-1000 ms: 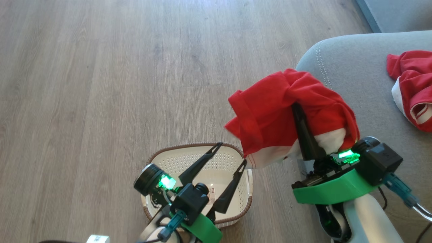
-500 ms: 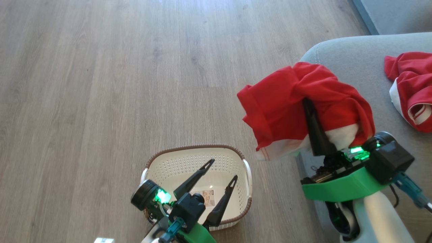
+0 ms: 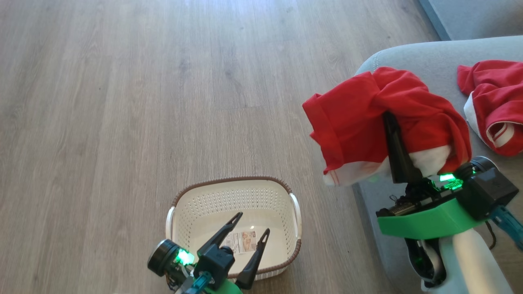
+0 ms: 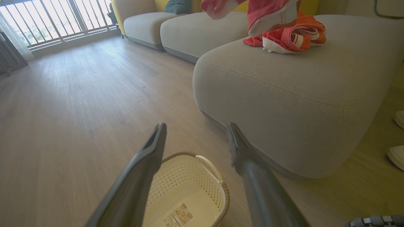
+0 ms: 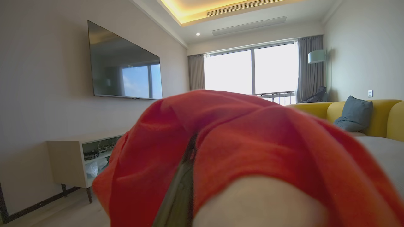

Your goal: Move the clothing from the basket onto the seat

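Observation:
The cream basket (image 3: pixel 229 180) stands on the wooden floor with only a label sticker on its bottom. My left gripper (image 3: pixel 253 221) hangs open over its near side, nothing between the fingers; the left wrist view shows the left gripper (image 4: pixel 196 126) above the basket (image 4: pixel 221 192). My right gripper (image 3: pixel 390 118) is shut on a red piece of clothing (image 3: pixel 351 126), which drapes over its fingers above the grey seat's (image 3: pixel 429 57) left edge. A second red garment (image 3: pixel 494 102) lies on the seat. Red fabric (image 5: pixel 252 132) covers the right fingers (image 5: pixel 183 189).
Wooden floor (image 3: pixel 122 102) stretches left of and beyond the basket. More grey sofa sections (image 4: pixel 189 28) continue behind the seat (image 4: pixel 284 94). Pale shoes (image 4: pixel 397 151) sit on the floor by the seat. A low cabinet (image 5: pixel 72 157) and a wall television (image 5: pixel 123 75) stand farther off.
My right gripper has carried the red garment slightly rightward, still at the seat's edge. My open left gripper has drawn back toward the lower edge of the head view.

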Motion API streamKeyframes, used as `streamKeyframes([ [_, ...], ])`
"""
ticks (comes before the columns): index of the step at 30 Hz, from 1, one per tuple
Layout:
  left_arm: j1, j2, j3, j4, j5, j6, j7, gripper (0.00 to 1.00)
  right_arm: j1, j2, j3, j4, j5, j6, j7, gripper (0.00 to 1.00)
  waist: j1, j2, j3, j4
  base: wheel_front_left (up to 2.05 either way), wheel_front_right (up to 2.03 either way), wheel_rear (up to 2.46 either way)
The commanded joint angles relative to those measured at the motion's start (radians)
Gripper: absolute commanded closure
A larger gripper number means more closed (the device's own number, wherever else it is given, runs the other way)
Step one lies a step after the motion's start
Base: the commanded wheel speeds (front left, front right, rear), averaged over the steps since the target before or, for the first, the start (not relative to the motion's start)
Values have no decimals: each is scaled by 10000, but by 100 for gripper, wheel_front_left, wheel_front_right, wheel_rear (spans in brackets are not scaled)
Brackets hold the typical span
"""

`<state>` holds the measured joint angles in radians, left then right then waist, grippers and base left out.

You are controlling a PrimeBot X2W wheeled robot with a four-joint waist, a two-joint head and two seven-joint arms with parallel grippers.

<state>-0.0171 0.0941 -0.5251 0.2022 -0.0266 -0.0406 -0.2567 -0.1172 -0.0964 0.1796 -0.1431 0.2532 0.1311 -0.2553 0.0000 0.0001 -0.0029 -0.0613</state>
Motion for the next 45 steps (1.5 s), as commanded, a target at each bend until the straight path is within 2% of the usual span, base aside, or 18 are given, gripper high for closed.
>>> streamKeyframes([
  [1, -230, -76, 401, -310, 42, 35, -51, 0, -513, -62, 121, -413, -111, -4, -65, 100, 0, -1, -13, -32, 0, 0, 0],
  [15, -205, -229, 572, -376, 66, -55, -51, 0, -529, -128, -7, -365, -156, -4, -65, 100, 0, -1, 89, -460, 0, 0, 0],
  [23, -336, -156, 612, -493, 205, -156, -51, 0, -804, -197, -120, -419, -281, -4, -65, 100, 0, -1, 458, -1660, 0, 0, 0],
  [24, -390, -150, 598, -525, 206, -168, -51, 0, -806, -208, -254, -432, -296, -4, -65, 100, 0, -1, 532, -1971, 0, 0, 0],
  [37, -647, -41, 481, -696, 243, -172, -51, 0, -893, -115, -1014, -454, -444, -4, -65, 100, 0, -1, 723, -3886, 0, 0, 0],
  [45, -1040, -15, 134, -657, 259, -369, -51, 0, -650, 20, -1815, -677, -562, -4, -65, 100, 0, -1, 937, -4355, 0, 0, 0],
])
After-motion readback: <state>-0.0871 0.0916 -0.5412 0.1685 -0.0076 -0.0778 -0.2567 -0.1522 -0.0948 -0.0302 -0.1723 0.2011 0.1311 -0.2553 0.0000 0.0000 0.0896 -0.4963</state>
